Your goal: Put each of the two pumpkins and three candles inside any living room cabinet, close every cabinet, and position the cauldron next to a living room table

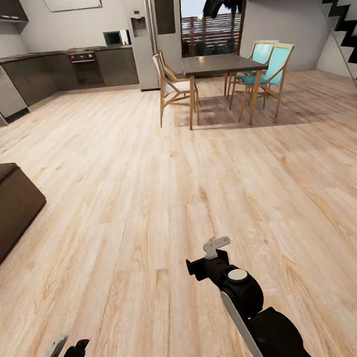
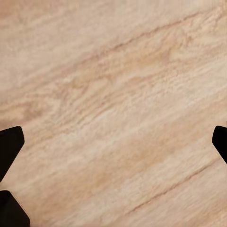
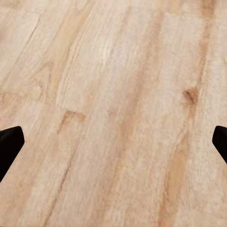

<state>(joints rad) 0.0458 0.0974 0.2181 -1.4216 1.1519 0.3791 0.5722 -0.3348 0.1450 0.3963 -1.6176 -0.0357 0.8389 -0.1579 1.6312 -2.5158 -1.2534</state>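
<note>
The pumpkins, the candles and the cauldron are out of view. A low dark-brown block (image 1: 9,208) stands at the left edge of the head view; I cannot tell whether it is the cabinet. My left gripper (image 1: 67,350) hangs low at the bottom left and my right gripper (image 1: 205,258) reaches forward over the bare wood floor (image 1: 145,176). In the left wrist view the left gripper (image 2: 113,142) has its dark fingertips (image 2: 9,146) far apart over floorboards. In the right wrist view the right gripper (image 3: 113,142) is likewise open and holds nothing.
Ahead to the right stands a dark dining table (image 1: 219,64) with a pale wooden chair (image 1: 175,88) and two turquoise chairs (image 1: 264,72). Grey kitchen units (image 1: 6,86) and a fridge (image 1: 143,34) line the far wall. Stairs (image 1: 349,25) rise at the right.
</note>
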